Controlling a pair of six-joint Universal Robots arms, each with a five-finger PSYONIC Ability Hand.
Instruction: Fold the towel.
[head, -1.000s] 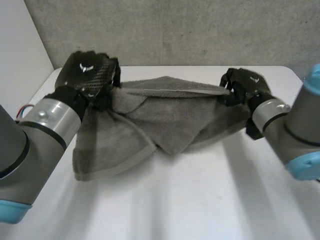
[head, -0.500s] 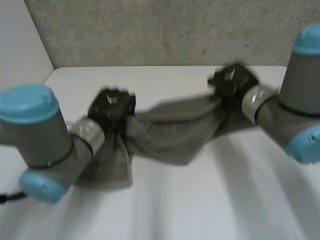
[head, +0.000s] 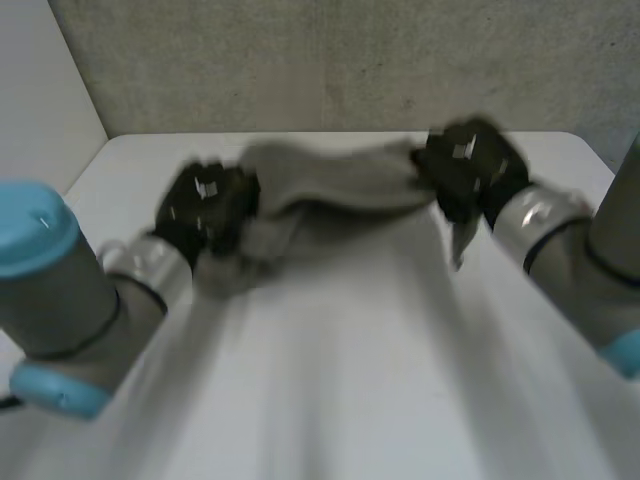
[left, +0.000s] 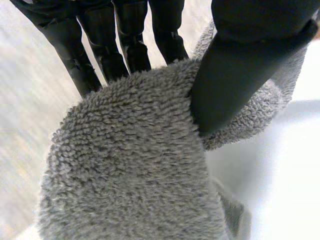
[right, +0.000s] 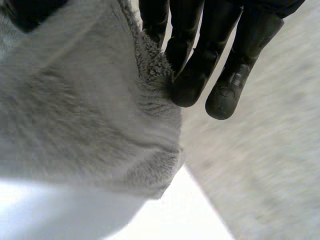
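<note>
I'm pinching opposite ends of the towel (head: 330, 185) with the left hand (head: 205, 205) and right hand (head: 465, 170) over the surface (head: 350, 380).

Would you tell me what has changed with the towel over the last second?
The towel's sagging part swung up and toward the far side of the table; it no longer spreads over the near tabletop. Both hands still pinch its ends.
</note>
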